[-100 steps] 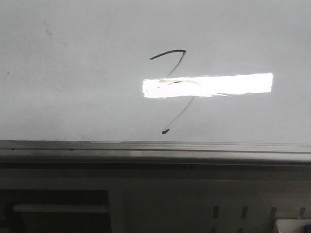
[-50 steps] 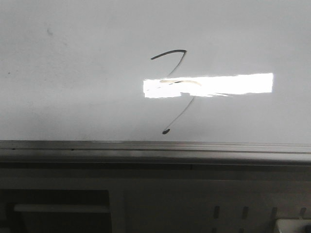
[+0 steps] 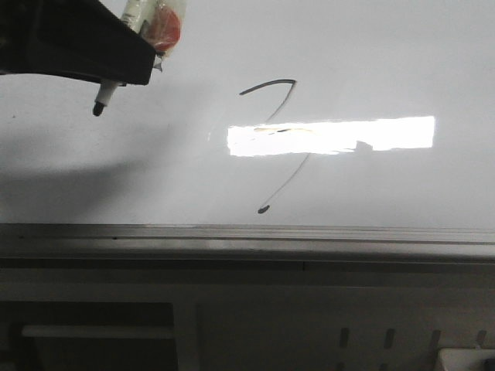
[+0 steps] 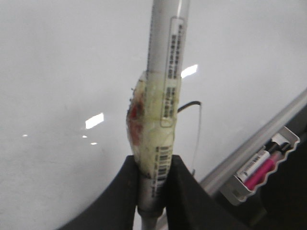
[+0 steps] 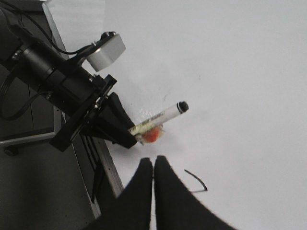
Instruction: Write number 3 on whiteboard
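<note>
The whiteboard (image 3: 387, 62) fills the front view, with a bright glare bar across its middle. The number 3 (image 3: 271, 83) is a thin black line like a 7: short curved top, long diagonal, small blob at the end. My left gripper (image 3: 128, 73) is at the upper left, shut on a taped white marker (image 3: 106, 97); its black tip points down-left, well left of the line. In the left wrist view the fingers (image 4: 122, 191) clamp the marker (image 4: 163, 91) and the line (image 4: 191, 103) shows behind it. My right gripper (image 5: 153, 163) is shut and empty over the board beside the line (image 5: 197, 178).
A grey metal edge rail (image 3: 247, 232) runs along the board's near side. A small tray (image 4: 261, 167) with pink and white markers hangs below the rail. The left arm and its camera (image 5: 72, 81) reach over the board's edge in the right wrist view.
My left gripper with the marker has come into the front view at the upper left and casts a shadow on the board. The black line is unchanged.
</note>
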